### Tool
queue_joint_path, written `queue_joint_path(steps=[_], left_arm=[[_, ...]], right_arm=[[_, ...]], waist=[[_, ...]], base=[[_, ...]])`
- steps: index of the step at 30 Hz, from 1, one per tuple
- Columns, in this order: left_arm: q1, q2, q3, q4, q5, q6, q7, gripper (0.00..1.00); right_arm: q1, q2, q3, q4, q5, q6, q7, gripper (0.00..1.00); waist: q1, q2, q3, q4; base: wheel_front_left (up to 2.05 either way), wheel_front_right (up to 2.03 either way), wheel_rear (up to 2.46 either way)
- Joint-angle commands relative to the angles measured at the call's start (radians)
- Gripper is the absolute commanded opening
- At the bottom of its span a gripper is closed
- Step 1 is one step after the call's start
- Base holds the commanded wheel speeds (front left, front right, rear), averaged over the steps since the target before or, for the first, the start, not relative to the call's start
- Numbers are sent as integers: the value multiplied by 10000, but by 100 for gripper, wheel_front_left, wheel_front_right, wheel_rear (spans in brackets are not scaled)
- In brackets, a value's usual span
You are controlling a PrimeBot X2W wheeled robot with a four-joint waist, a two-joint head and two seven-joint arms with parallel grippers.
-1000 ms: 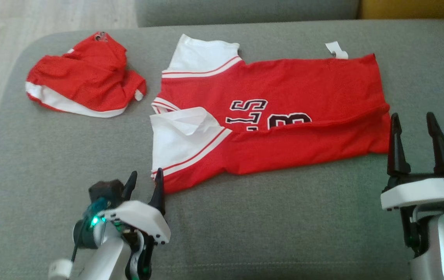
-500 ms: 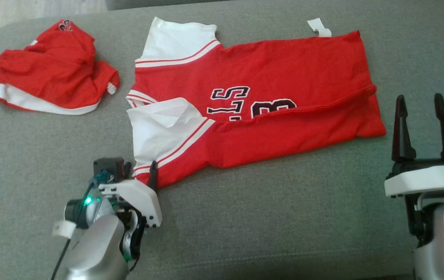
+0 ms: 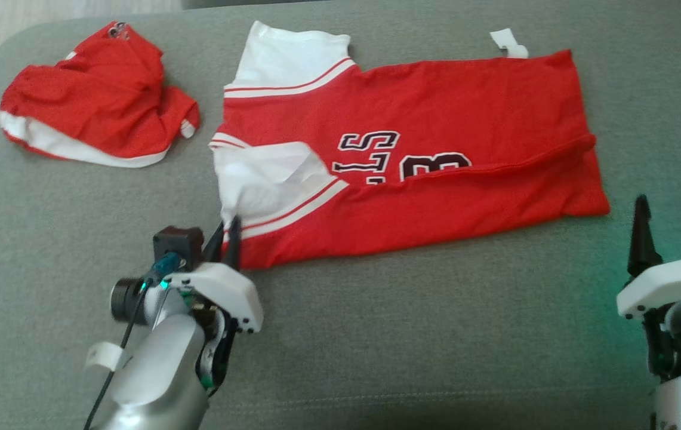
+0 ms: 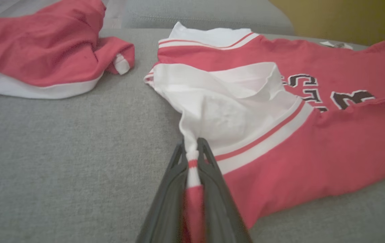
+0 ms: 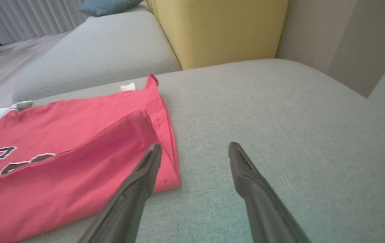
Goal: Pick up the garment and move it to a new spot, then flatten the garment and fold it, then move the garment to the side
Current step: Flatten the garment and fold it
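Left tool point(image 3: 228, 230) is pressed together on the jersey point(image 3: 435, 119), pinching the outer corner of its near white sleeve point(image 3: 268, 179). In the left wrist view the two dark fingers point(image 4: 170, 189) are shut on a bunched strip of white and red cloth, and the sleeve rises from them in a taut ridge. The rest of the jersey lies spread on the grey sofa seat point(image 3: 435, 334), neck end toward the robot's left and bottom hem toward its right. The jersey's near long edge is folded over its body, and that fold covers the lower part of the black-and-white lettering point(image 3: 403, 158). The far white sleeve point(image 3: 292, 57) lies flat at the jersey's far corner on the neck side. A small white tag point(image 3: 507, 43) sticks out from the jersey's far edge near the hem. Right tool point(image 3: 668, 218) has its fingers spread and holds nothing. It sits just beyond the jersey's near hem corner, and in the head view it is clear of the cloth. A crumpled red garment point(image 3: 95, 107) with white trim lies beyond the jersey's neck end, with a strip of bare sofa between the two. In the right wrist view a yellow cushion point(image 5: 219, 30) stands beyond the jersey's hem end.
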Motion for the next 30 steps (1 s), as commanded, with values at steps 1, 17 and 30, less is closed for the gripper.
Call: queue_joint_path(steps=[1,17,30], left_arm=[[-244,103,246,-458,102,52,-155,0],[141,254,-298,-2704,273,60,182,0],[132,664,-85,-2983,161,256,342,0]], right_arm=[[-497,-56,113,-136,-12,73,80,100],[-2211,-55,-977,2768,-516,73,829,100],[-2936,-55,-831,3798,-822,73,872,0]], waist=[[0,0,39,122],[0,0,740,819],[0,0,726,670]], base=[[0,0,0],[0,0,0],[0,0,0]])
